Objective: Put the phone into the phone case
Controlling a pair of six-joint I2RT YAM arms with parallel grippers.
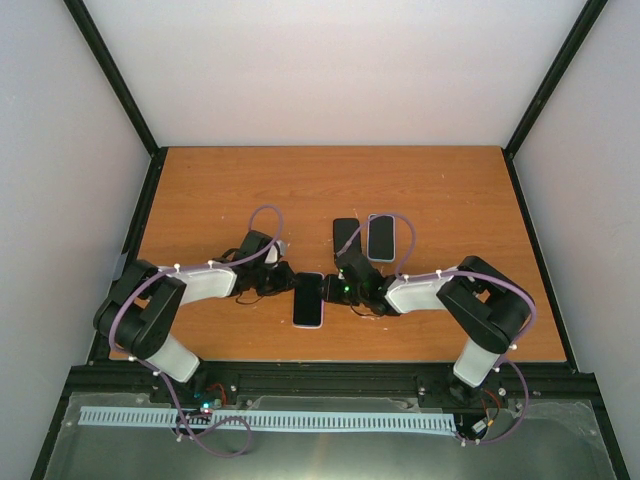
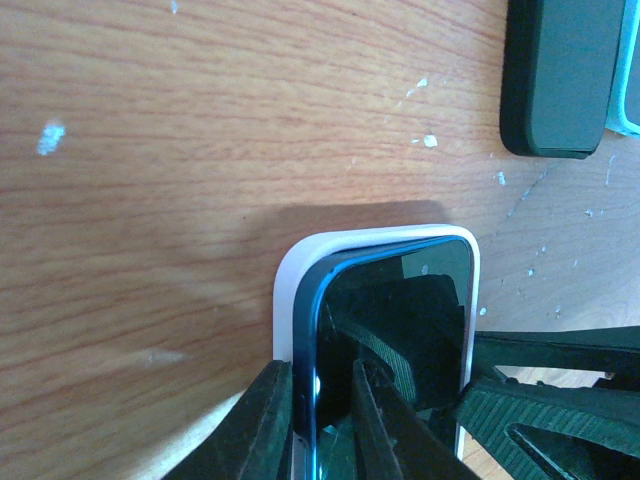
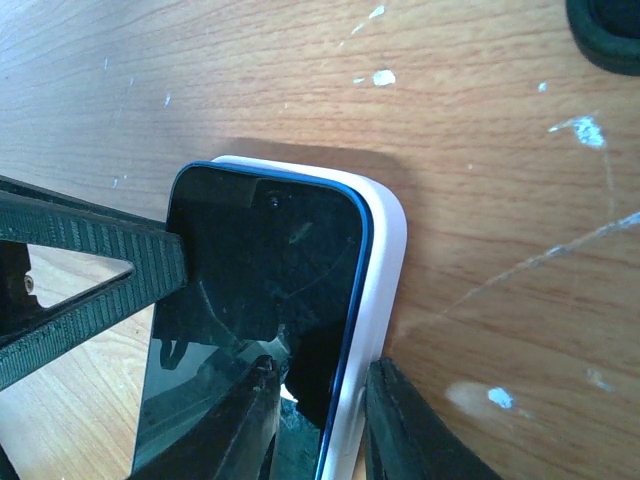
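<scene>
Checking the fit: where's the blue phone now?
Top view, near centre: the phone lies in the white case, between the left gripper and right gripper.

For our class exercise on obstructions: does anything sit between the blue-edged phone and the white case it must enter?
Nothing visible: the phone lies directly on the white case, the left gripper and right gripper each at one long edge.

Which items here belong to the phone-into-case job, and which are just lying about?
Part of the job:
phone
white case
left gripper and right gripper, each at an edge of phone and case

Lying about:
black phone-shaped item
teal-edged phone
</scene>
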